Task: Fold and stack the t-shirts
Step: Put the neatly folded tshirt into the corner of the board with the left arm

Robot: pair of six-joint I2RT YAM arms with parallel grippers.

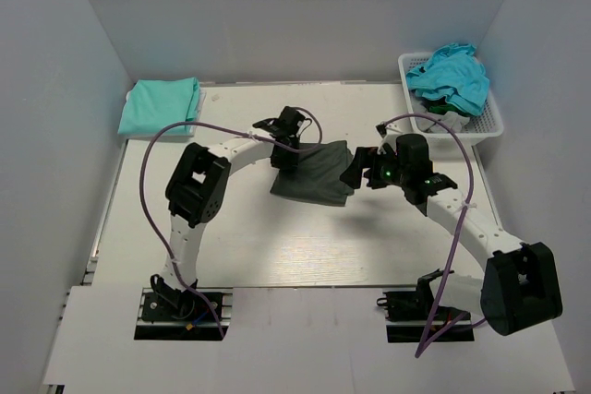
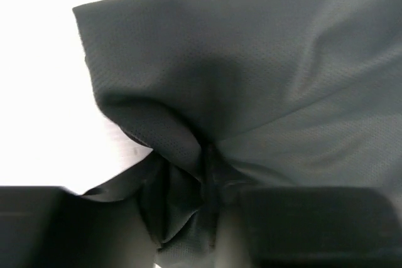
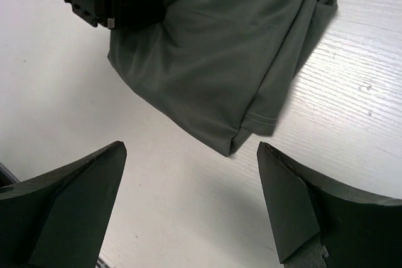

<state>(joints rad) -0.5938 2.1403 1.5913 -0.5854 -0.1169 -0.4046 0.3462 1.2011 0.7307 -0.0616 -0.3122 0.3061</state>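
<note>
White arms (image 1: 245,149), blk joints (image 1: 197,184), purple cables (image 1: 148,159).

Plain white walls (image 1: 277,6) enclose a pale wood-grain table (image 1: 277,246); lighting is even and bright.

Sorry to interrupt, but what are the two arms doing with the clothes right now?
The left pincer pinches a bunch of the dark t-shirt, which lies folded mid-table. The right pincer hovers open beside its hem, holding nothing. One mint-green t-shirt lies folded at the far left corner; turquoise cloth is heaped in the white basket.
</note>
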